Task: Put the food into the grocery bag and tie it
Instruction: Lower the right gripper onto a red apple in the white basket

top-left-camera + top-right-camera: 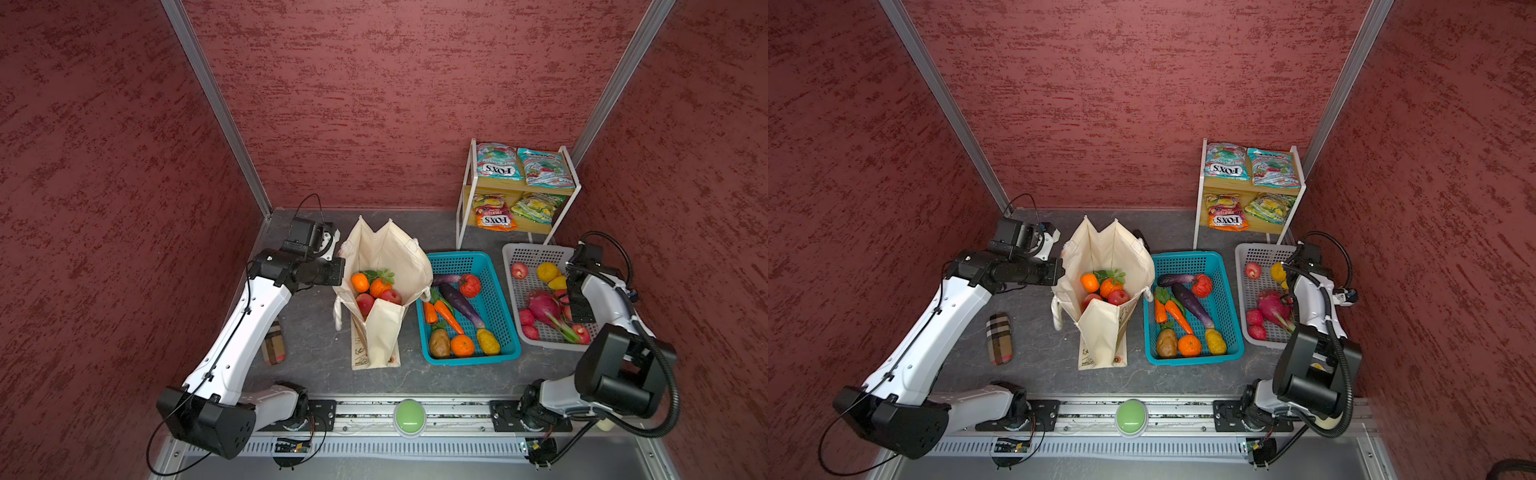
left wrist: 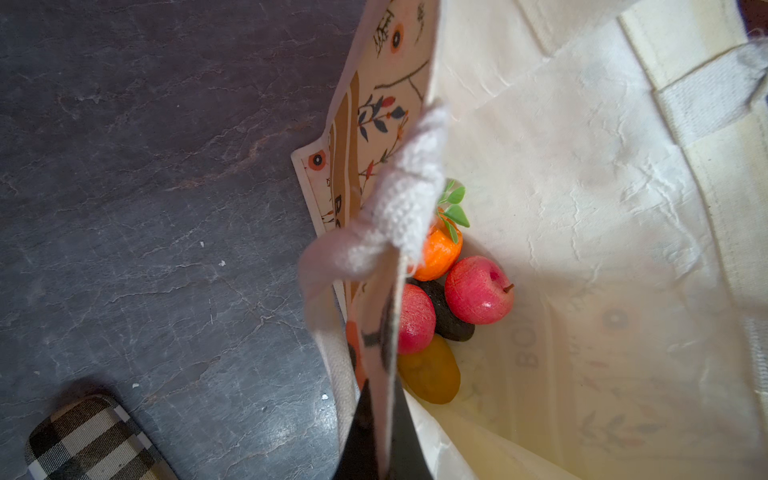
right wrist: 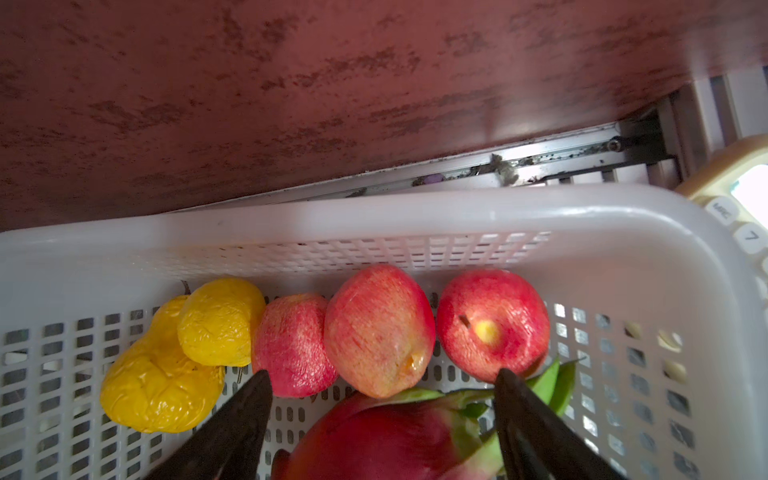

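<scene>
The cream grocery bag [image 1: 390,249] stands open at the table's middle, seen in both top views. Food lies in its bottom: an orange [image 1: 360,282], red apples [image 1: 390,296] and a leafy orange fruit [image 2: 440,251]. My left gripper [image 2: 383,399] is shut on the bag's left rim, next to a white handle [image 2: 411,199]. My right gripper [image 3: 382,374] hangs open inside the white basket [image 3: 374,216]. Its fingertips flank a pinkish-red fruit [image 3: 380,328], with red apples [image 3: 492,324] on either side and a dragon fruit [image 3: 374,436] next to it. FOX'S packets [image 1: 496,162], one orange [image 1: 496,218], lie on the shelf.
A teal basket [image 1: 469,255] of toy vegetables sits between bag and white basket [image 1: 536,253]. The white-framed shelf [image 1: 465,195] stands at the back right. A checked case [image 1: 274,343] lies under the left arm. A green button [image 1: 409,415] sits on the front rail. Red walls close three sides.
</scene>
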Controlling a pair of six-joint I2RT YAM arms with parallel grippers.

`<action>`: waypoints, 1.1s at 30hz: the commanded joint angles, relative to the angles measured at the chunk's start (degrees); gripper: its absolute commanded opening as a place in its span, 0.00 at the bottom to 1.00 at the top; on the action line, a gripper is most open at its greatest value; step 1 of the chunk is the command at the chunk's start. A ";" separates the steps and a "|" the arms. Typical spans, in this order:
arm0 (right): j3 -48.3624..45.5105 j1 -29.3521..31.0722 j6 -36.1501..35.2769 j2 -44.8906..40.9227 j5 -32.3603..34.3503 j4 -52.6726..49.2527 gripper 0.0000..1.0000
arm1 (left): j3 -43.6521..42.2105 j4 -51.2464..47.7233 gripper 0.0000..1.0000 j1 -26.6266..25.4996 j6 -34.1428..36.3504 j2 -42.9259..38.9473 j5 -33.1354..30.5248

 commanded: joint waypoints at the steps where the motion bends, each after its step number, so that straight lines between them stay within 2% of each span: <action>1: 0.16 -0.65 -1.23 2.32 0.71 1.93 0.84 | 0.59 -1.57 0.00 -0.11 0.06 -0.99 0.39; 9: 0.26 -1.28 -2.26 4.96 -0.01 2.36 0.91 | 0.44 -1.66 0.00 -0.08 0.07 -1.13 0.32; 23: -0.62 -1.83 -3.69 8.81 -2.48 6.75 0.83 | 0.40 -1.57 0.00 0.02 0.12 -0.78 0.04; 33: -1.33 -2.05 -3.68 11.00 -2.85 7.55 0.82 | 0.22 -1.31 0.00 -0.03 0.08 -0.61 -0.13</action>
